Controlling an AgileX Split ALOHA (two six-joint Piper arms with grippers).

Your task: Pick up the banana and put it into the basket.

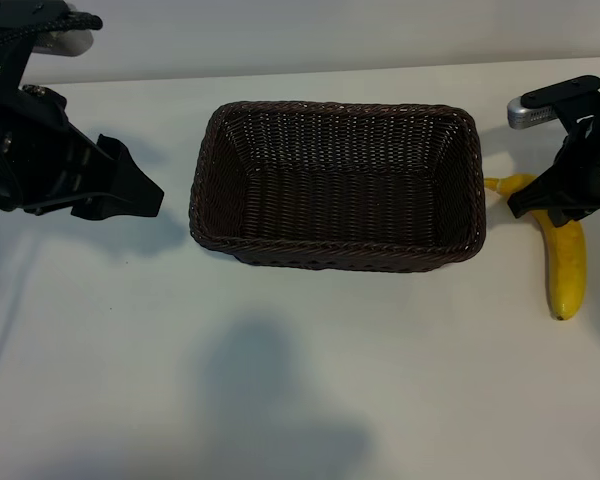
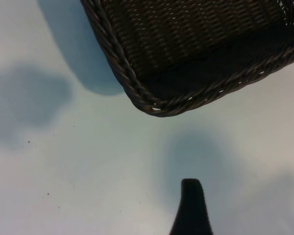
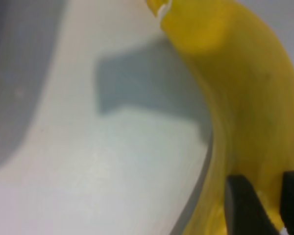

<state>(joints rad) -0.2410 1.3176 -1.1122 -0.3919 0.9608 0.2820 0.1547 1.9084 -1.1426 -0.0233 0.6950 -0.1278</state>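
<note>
The yellow banana (image 1: 567,265) lies on the white table just right of the dark-brown woven basket (image 1: 330,258), stem end toward the basket. My right gripper (image 1: 550,205) is down on the banana's upper part, near the stem. In the right wrist view its two dark fingers (image 3: 242,205) stand close together against the banana (image 3: 245,88), with yellow skin between them. My left gripper (image 1: 145,195) hovers open to the left of the basket, holding nothing. In the left wrist view one of its fingers (image 2: 191,205) shows over bare table, with a corner of the basket (image 2: 137,93) beyond.
The basket holds nothing. White table (image 1: 280,380) stretches in front of it, crossed by soft shadows. The table's far edge (image 1: 280,72) runs behind the basket.
</note>
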